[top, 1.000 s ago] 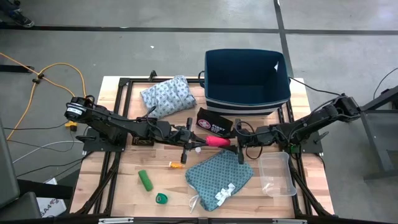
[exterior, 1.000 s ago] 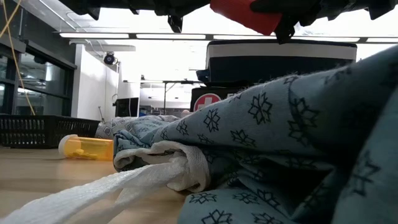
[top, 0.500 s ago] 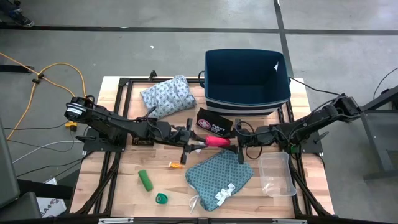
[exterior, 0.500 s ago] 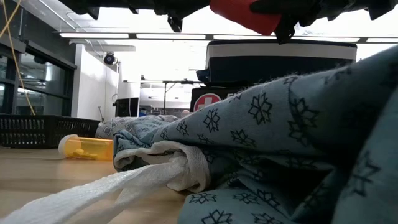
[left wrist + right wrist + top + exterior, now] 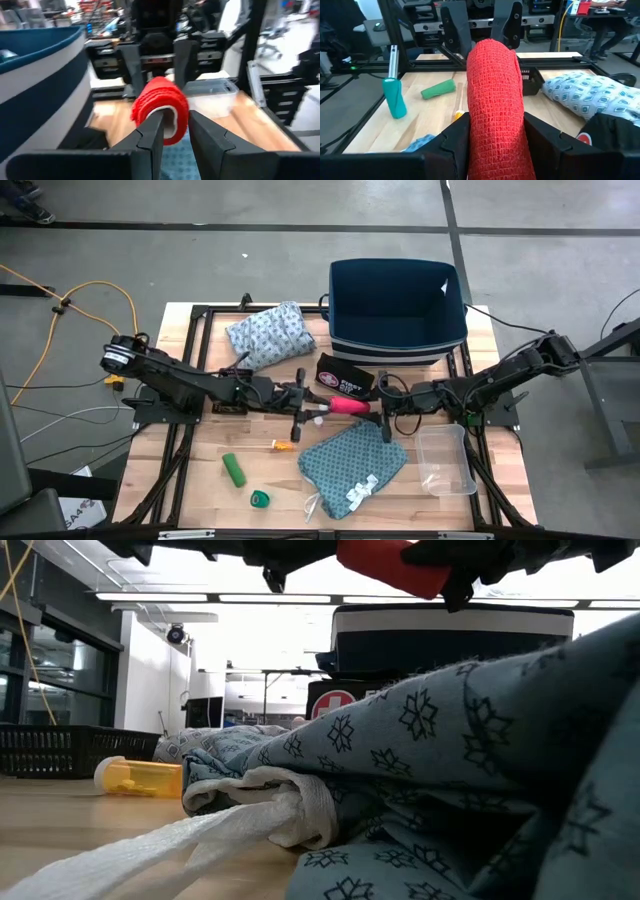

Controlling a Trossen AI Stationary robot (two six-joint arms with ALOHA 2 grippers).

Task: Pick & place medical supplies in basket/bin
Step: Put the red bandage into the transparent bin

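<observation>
A red roll (image 5: 350, 407) hangs level in the air between my two grippers, over the far edge of the teal cloth (image 5: 352, 460). My right gripper (image 5: 383, 410) is shut on its right end. My left gripper (image 5: 318, 410) stands at its left end, and its fingertips (image 5: 152, 125) show a narrow gap in front of the roll's white core (image 5: 169, 121). The pale blue-grey cloth (image 5: 268, 333), a green roll (image 5: 233, 469), a small green ring (image 5: 259, 499) and an orange pill bottle lie on the table. My right gripper pinches the red roll's right end (image 5: 495, 115) between its two fingers (image 5: 457, 137). It comes level from the table's right, with the fingers along the roll. The roll is lifted clear and lies level. Whether my left gripper touches the roll's left end (image 5: 160, 102), I cannot tell.
The navy bin (image 5: 400, 345) stands at the far right of the table, with a black first-aid pouch (image 5: 345, 380) against its near side. A clear plastic container (image 5: 445, 460) sits near the right edge. An orange pill bottle (image 5: 140, 777) lies on the table.
My left gripper has opened a little. The red roll has stayed where it was, in my right gripper.
</observation>
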